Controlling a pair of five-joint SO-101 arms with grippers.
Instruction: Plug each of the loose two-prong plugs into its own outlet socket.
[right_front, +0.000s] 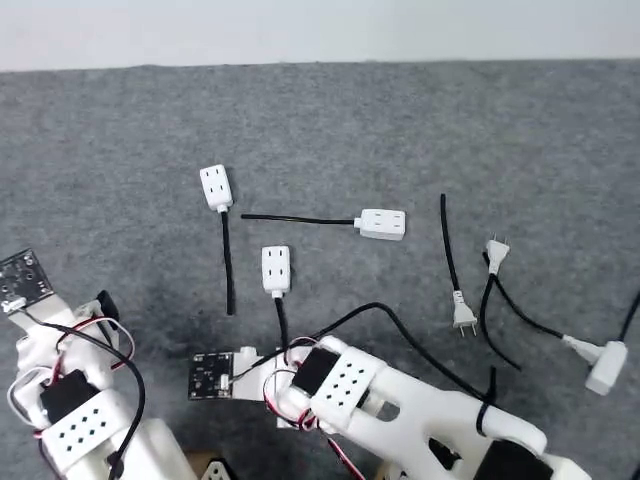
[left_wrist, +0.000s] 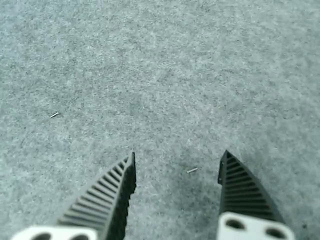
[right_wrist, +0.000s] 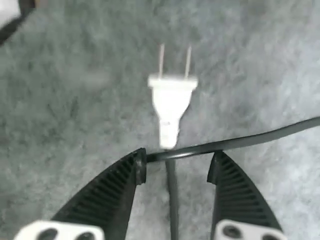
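- My right pincer (right_wrist: 179, 151): fingers apart, nothing clamped. It hangs low behind a white two-prong plug (right_wrist: 171, 97), lined up w/ the body, so the plug's cord (right_wrist: 171, 200) runs back between my fingers.
- The plug lies flat on the grey bench (right_wrist: 60, 100), prongs pointing away from me. That suits me: a grab on the body leaves the prongs free to lead into a socket.
- A crossing cord (right_wrist: 250, 137) lies across the gap at my fingertips, right at the plug's tail. Risk, I'd say: closing here nips that cord, not the plug. Prob. need to go fwd a bit first.
- High view, sockets ahead of my right arm (right_front: 345, 385): near socket (right_front: 276, 269), far socket (right_front: 215, 187) and sideways socket (right_front: 382, 224). Each has a short black lead. They're spread apart, so there's room to come at each one separately.
- All 3 look unfilled, so I judge the task barely begun.
- Off to the right lie a near loose plug (right_front: 464, 318), a far loose plug (right_front: 497, 248) and a white socket by the edge with a plug already in it. Can't tell which, if any, is the one under my right wrist.
- My left pincer (left_wrist: 179, 154): fingers apart, empty, over bare bench.
- My left arm (right_front: 75, 420) sits well clear of the cords. Prob. parked out of the way, or on standby to steady a socket.
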